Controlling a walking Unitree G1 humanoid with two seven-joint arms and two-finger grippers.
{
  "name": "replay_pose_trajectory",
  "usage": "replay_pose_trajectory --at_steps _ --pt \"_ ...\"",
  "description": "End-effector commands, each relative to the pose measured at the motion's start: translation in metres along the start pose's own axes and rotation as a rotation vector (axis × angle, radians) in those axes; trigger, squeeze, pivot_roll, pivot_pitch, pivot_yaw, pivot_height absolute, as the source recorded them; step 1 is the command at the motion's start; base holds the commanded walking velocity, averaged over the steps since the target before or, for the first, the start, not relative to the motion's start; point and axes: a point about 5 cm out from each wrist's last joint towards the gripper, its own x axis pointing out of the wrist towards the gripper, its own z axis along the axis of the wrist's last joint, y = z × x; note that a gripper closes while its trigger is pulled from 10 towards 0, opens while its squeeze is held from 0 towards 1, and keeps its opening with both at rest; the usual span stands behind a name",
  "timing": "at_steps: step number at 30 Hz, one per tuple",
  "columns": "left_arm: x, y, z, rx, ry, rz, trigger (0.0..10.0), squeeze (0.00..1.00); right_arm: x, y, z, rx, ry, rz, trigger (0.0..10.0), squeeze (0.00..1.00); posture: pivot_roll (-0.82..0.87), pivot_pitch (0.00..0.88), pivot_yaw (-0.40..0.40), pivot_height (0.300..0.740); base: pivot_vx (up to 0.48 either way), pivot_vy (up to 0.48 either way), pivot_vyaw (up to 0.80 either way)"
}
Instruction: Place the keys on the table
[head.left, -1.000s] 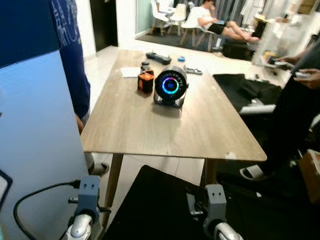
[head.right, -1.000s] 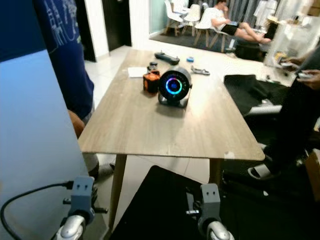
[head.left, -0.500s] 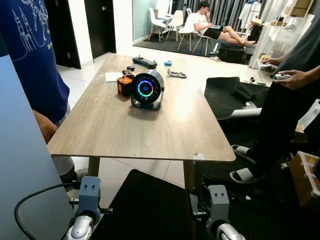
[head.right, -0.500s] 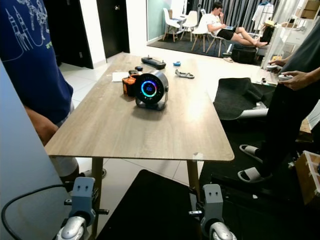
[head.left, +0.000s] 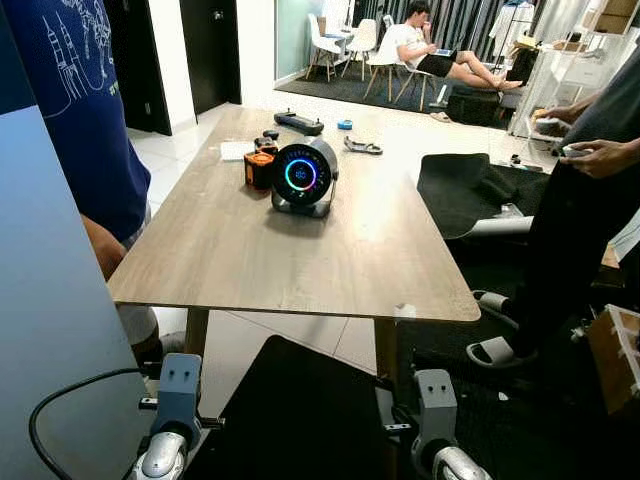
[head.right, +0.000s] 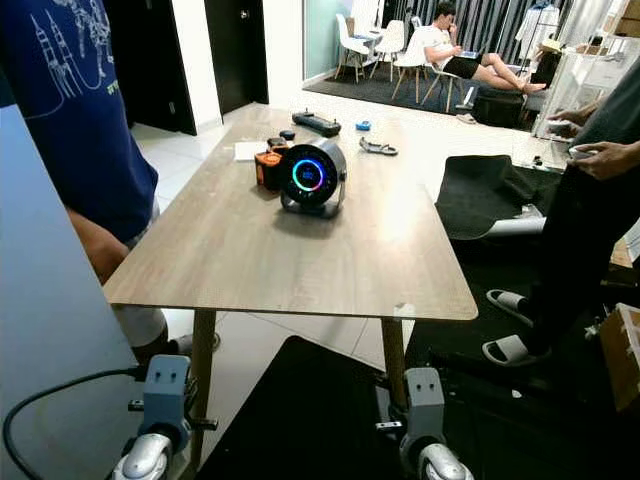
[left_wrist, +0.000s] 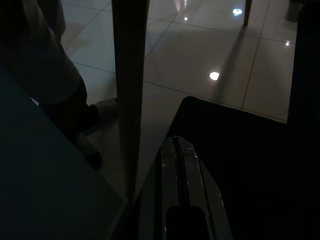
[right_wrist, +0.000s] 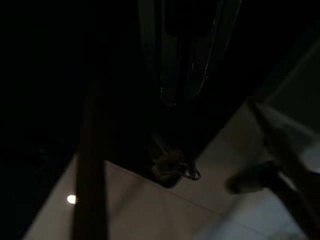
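Far left: a person in a blue printed T-shirt (head.left: 80, 100) is seen standing at the edge of the light wooden rectangular table (head.left: 300, 260), beside a pale blue flat panel (head.left: 50, 330).

Left arm (head.left: 178, 400): held low, below the near table edge, a black cable looped beside it. In the left wrist view the left gripper (left_wrist: 177, 142) is pointed down at the tiled floor just beside a wooden table leg (left_wrist: 129, 90); its two grey fingers are pressed together with nothing between them.

Table top: a white sheet of paper (head.left: 237, 150), a small orange-and-black cube (head.left: 260, 168) and a round black device with a glowing blue ring (head.left: 301, 175) are grouped at mid-table. A long black bar-shaped object (head.left: 299, 122) lies at the far end.

Right arm (head.left: 435, 405): also held low, over a black floor mat (head.left: 300, 410). The right wrist view is very dark. The right gripper (right_wrist: 172, 100) is closed, and the small bunch of keys with a metal ring (right_wrist: 172, 164) hangs from its tips above the floor, below table height.

Far right: a person in black is seen standing with a small device in one hand (head.left: 600, 158). A cardboard box (head.left: 615, 350) sits at the frame edge; contents cannot be told.
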Motion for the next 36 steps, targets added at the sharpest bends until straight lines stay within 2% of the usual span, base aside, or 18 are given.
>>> replay_pose_trajectory --at_steps 1,2,3,6,10,16,17,18,20,21,22,25,26,30,31,32,35,36 --pt "-0.003 -0.002 -0.002 0.020 -0.003 -0.035 10.0 0.00 0.003 0.005 0.015 -0.064 -0.066 0.134 10.0 0.00 0.12 0.033 -0.046 0.740 0.000 0.000 0.00" --pt "-0.003 -0.002 -0.002 0.020 -0.003 -0.035 10.0 0.00 0.003 0.005 0.015 -0.064 -0.066 0.134 10.0 0.00 0.12 0.033 -0.046 0.740 0.000 0.000 0.00" --pt "-0.003 -0.002 -0.002 0.022 -0.004 -0.040 10.0 0.00 0.003 0.015 0.021 -0.159 -0.085 0.268 10.0 0.00 0.12 0.033 -0.046 0.740 0.000 0.000 0.00" --pt "-0.003 -0.002 -0.002 0.022 -0.003 -0.039 10.0 0.00 0.003 0.019 0.022 -0.193 -0.086 0.316 10.0 0.00 0.12 0.033 -0.046 0.740 0.000 0.000 0.00" --pt "-0.003 -0.003 -0.004 0.025 0.004 -0.045 10.0 0.00 0.002 0.045 0.026 -0.301 -0.093 0.535 10.0 0.00 0.11 0.034 -0.043 0.740 0.000 0.000 0.00" --pt "-0.003 -0.004 -0.004 0.028 0.007 -0.051 10.0 0.00 0.003 0.067 0.042 -0.280 -0.139 0.688 10.0 0.00 0.11 0.035 -0.044 0.740 0.000 0.000 0.00" --pt "-0.003 -0.004 -0.004 0.028 0.007 -0.052 10.0 0.00 0.002 0.076 0.052 -0.270 -0.169 0.757 10.0 0.00 0.11 0.035 -0.044 0.740 0.000 0.000 0.00" --pt "-0.003 -0.004 -0.004 0.028 0.007 -0.052 10.0 0.00 0.002 0.076 0.052 -0.270 -0.169 0.757 10.0 0.00 0.11 0.035 -0.044 0.740 0.000 0.000 0.00" --pt "-0.003 -0.005 -0.004 0.027 0.005 -0.053 10.0 0.00 -0.002 0.089 0.076 -0.244 -0.235 0.867 10.0 0.00 0.11 0.032 -0.049 0.740 0.000 0.000 0.00" --pt "-0.003 -0.005 -0.004 0.027 0.005 -0.053 10.0 0.00 -0.002 0.089 0.076 -0.244 -0.235 0.867 10.0 0.00 0.11 0.032 -0.049 0.740 0.000 0.000 0.00" --pt "-0.003 -0.005 -0.003 0.026 0.002 -0.053 10.0 0.00 -0.004 0.095 0.091 -0.220 -0.280 0.902 10.0 0.00 0.11 0.033 -0.050 0.740 0.000 0.000 0.00" --pt "-0.003 -0.006 0.000 0.029 -0.017 -0.058 10.0 0.00 -0.011 0.100 0.149 -0.119 -0.494 0.908 10.0 0.00 0.11 0.032 -0.050 0.740 0.000 0.000 0.00" --pt "-0.003 -0.006 0.000 0.029 -0.017 -0.058 10.0 0.00 -0.011 0.100 0.149 -0.119 -0.494 0.908 10.0 0.00 0.11 0.032 -0.050 0.740 0.000 0.000 0.00" --pt "-0.002 -0.009 0.004 0.046 -0.038 -0.082 10.0 0.00 -0.016 0.085 0.201 0.011 -0.686 0.800 10.0 0.00 0.11 0.029 -0.051 0.740 0.000 0.000 0.00" --pt "-0.002 -0.010 0.004 0.051 -0.041 -0.087 10.0 0.00 -0.018 0.079 0.211 0.047 -0.723 0.765 10.0 0.00 0.11 0.029 -0.051 0.740 0.000 0.000 0.00" --pt "-0.002 -0.010 0.004 0.051 -0.041 -0.087 10.0 0.00 -0.018 0.079 0.211 0.047 -0.723 0.765 10.0 0.00 0.11 0.029 -0.051 0.740 0.000 0.000 0.00" --pt "-0.002 -0.012 0.004 0.059 -0.044 -0.099 10.0 0.00 -0.017 0.051 0.235 0.172 -0.816 0.569 10.0 0.00 0.10 0.026 -0.051 0.740 0.000 0.000 0.00" --pt "-0.002 -0.012 0.004 0.059 -0.044 -0.099 10.0 0.00 -0.017 0.051 0.235 0.172 -0.816 0.569 10.0 0.00 0.10 0.026 -0.051 0.740 0.000 0.000 0.00"
